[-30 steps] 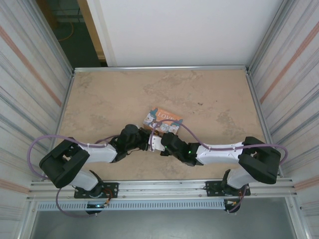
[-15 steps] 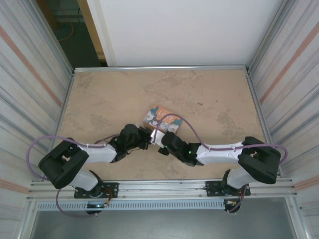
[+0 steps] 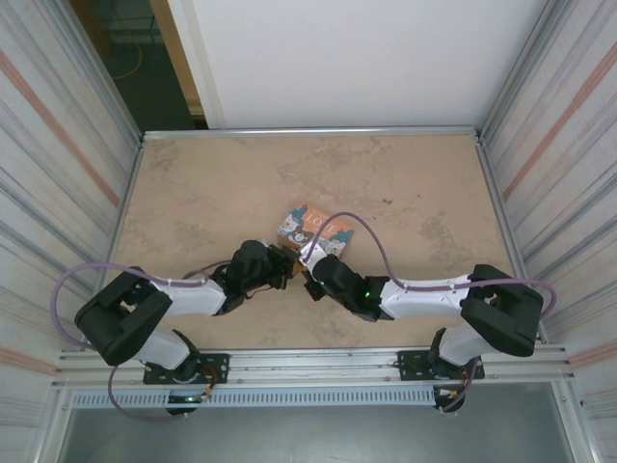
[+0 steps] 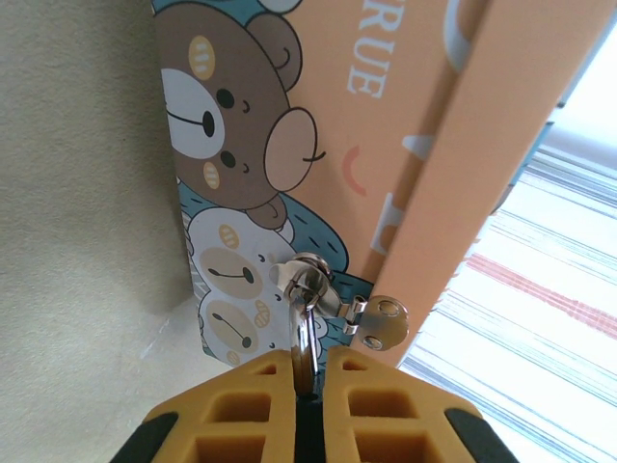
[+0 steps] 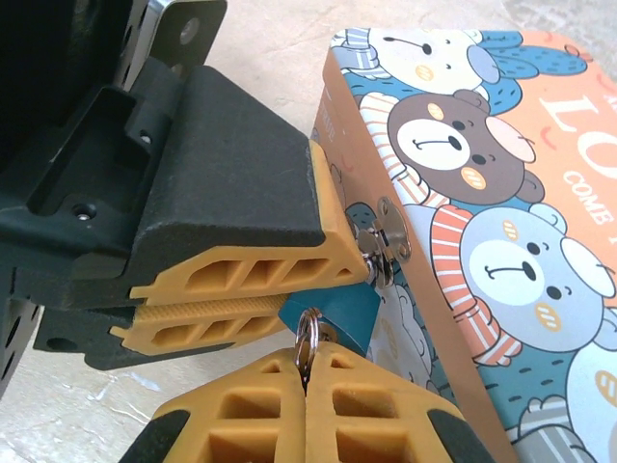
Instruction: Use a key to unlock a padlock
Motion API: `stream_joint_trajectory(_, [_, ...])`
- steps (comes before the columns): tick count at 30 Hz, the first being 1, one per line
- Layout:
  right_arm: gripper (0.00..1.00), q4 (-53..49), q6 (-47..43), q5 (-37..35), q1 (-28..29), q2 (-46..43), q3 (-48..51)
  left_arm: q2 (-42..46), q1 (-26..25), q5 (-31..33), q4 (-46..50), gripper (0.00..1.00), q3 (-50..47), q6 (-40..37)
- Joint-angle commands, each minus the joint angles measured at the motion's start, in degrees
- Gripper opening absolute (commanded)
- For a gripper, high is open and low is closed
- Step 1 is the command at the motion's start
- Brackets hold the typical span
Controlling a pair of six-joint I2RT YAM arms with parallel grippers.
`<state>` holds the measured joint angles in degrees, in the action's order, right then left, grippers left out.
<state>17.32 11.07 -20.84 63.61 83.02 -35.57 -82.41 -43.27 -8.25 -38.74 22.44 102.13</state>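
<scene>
The small teal padlock [image 5: 337,311] hangs by its silvery shackle [image 4: 303,328] from the metal hasp [image 4: 381,323] of the orange-sided bear picture box [image 5: 482,193]. My left gripper [image 4: 308,362] is shut on the padlock, the shackle rising from between its yellow fingers [image 5: 251,275]. My right gripper [image 5: 307,365] is shut on the key [image 5: 307,338], whose ring pokes out between the pads right under the lock body. The key's blade is hidden. In the top view both grippers [image 3: 297,266] meet at the box's near edge.
The box [image 3: 313,227] lies near the middle of the tan tabletop [image 3: 193,193]. Striped walls [image 3: 58,174] close in both sides, and a white panel stands at the back. Purple cables loop over both arms.
The box has shifted a little away from the arms and turned. The right wrist has turned. Both grippers stay shut.
</scene>
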Motion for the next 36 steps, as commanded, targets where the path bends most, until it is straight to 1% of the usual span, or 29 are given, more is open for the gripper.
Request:
stream_joint_trajectory(1, [0.00,3.9,7.5,0.0,-0.9,-1.6,-2.8,-0.4,-2.0,-2.8,-1.1,0.00,0.9,-0.4])
stream_joint_trajectory(6, [0.00,1.7,10.5,0.2,-2.0,-2.1,-3.2,-1.0,-2.1,-3.1,-1.4,0.00,1.1,-0.3])
stream_joint_trajectory(26, [0.00,-2.5,14.4,0.1,-2.7,-2.9,-3.2,-1.2,-2.1,-2.7,-2.1,0.00,1.0,-0.3])
stream_joint_trajectory(29, [0.00,-2.8,15.3,0.2,-2.7,-3.6,-2.7,-0.7,-2.1,-2.4,-1.7,0.08,1.4,-1.1])
stream_joint_trajectory(36, [0.00,-4.2,18.1,0.4,-3.6,-6.9,-0.4,2.1,-2.1,-1.3,1.4,0.32,1.8,-3.6])
